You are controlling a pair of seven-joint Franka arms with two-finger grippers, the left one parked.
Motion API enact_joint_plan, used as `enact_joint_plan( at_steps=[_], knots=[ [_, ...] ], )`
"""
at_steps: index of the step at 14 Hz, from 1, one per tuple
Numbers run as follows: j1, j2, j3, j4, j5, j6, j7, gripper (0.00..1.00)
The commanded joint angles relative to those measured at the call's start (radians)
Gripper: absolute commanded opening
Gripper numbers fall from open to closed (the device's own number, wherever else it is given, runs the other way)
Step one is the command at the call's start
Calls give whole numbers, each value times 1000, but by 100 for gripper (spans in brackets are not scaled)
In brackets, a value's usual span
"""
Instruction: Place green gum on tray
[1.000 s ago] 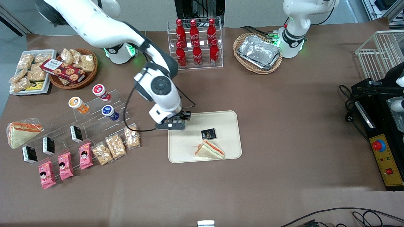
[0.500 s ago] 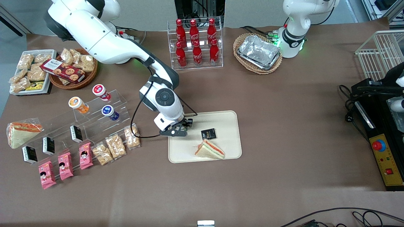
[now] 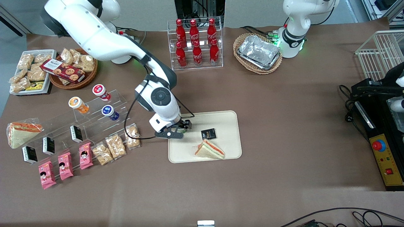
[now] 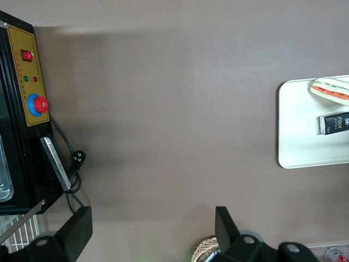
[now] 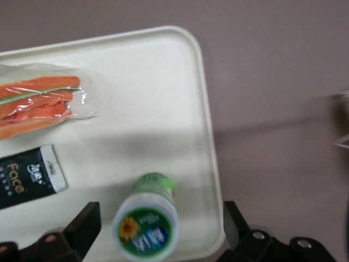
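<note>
The green gum bottle [image 5: 147, 218] is standing upright on the cream tray [image 5: 152, 93], near its rim, beside a black Face packet [image 5: 30, 176] and a wrapped sandwich [image 5: 41, 103]. The gripper [image 5: 158, 229] is hovering directly above it, fingers [image 5: 82, 226] spread wide and released, touching nothing.

Brown-covered table [image 3: 284, 132] under even light, grey floor at its edges.

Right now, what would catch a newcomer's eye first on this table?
Probably the white arm's gripper, fingers open, poised above the cream tray, with the green gum standing on the tray between them. Nearer the front camera on that tray lies a wrapped sandwich, beside a small black packet.
</note>
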Motion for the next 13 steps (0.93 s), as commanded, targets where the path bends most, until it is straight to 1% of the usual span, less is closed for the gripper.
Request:
enact_joint_plan(
  at_steps=[1,2,3,4,6,9,11,13],
  knots=[
    [-111,-229,86,-14,113,-227,-126,100],
    [-149,-305,85,-15,211,-274,-202,100],
    [-181,-367,67,-12,277,-341,-303,100],
    [-198,-422,10,-8,308,-398,-414,100],
    [-202,-498,-157,-8,325,-465,-621,100],
    [-199,-544,-369,-2,339,-475,-897,100],
    [-205,-561,-452,11,339,-477,-1029,100],
    [-232,-562,-493,32,347,-475,-1079,100]
  ],
)
